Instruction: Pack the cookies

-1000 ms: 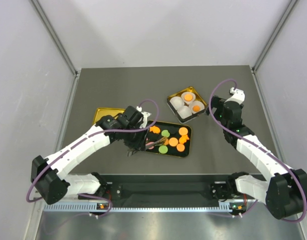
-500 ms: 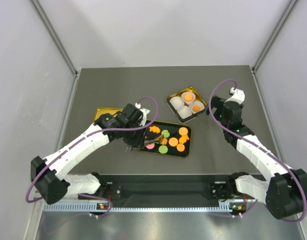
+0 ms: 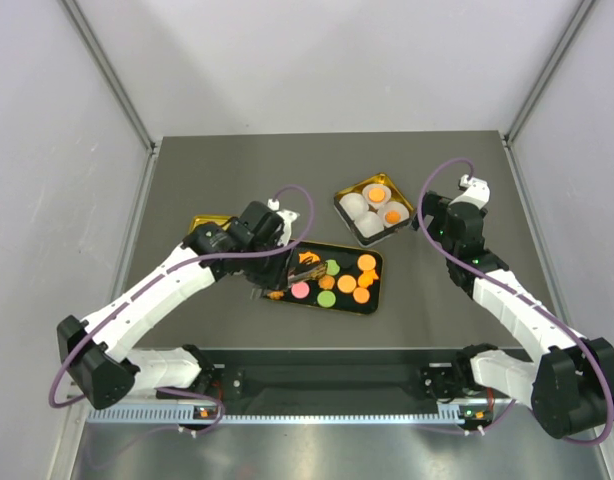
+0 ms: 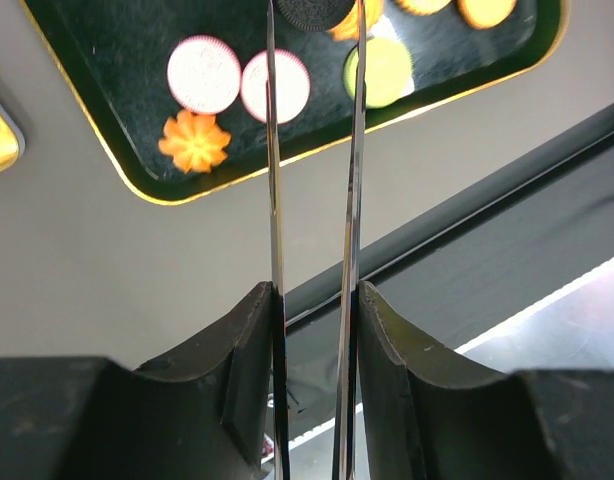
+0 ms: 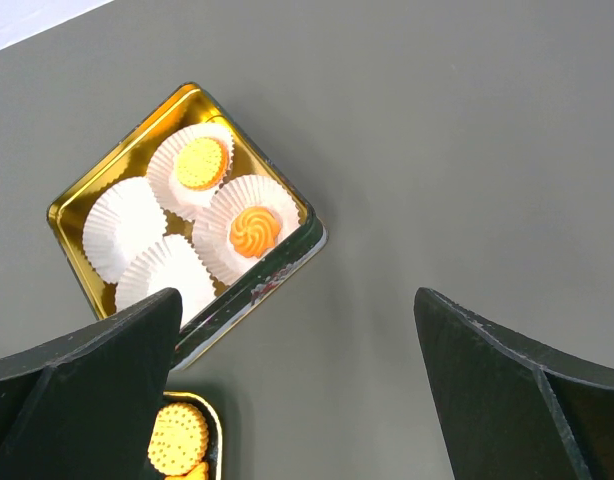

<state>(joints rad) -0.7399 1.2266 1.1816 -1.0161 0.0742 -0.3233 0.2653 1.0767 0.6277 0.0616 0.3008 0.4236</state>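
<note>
Left fingers (image 4: 249,350) narrow, nipping dark cookie (image 4: 312,10) over tray (image 4: 97,50), likely for carry to tin (image 5: 262,280). Right fingers (image 5: 87,400) wide, idle beside tin, beyond tray.

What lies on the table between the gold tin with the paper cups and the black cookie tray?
Nothing. The top view shows only a narrow strip of bare grey table between the gold tin and the black tray; they do not touch.
</note>
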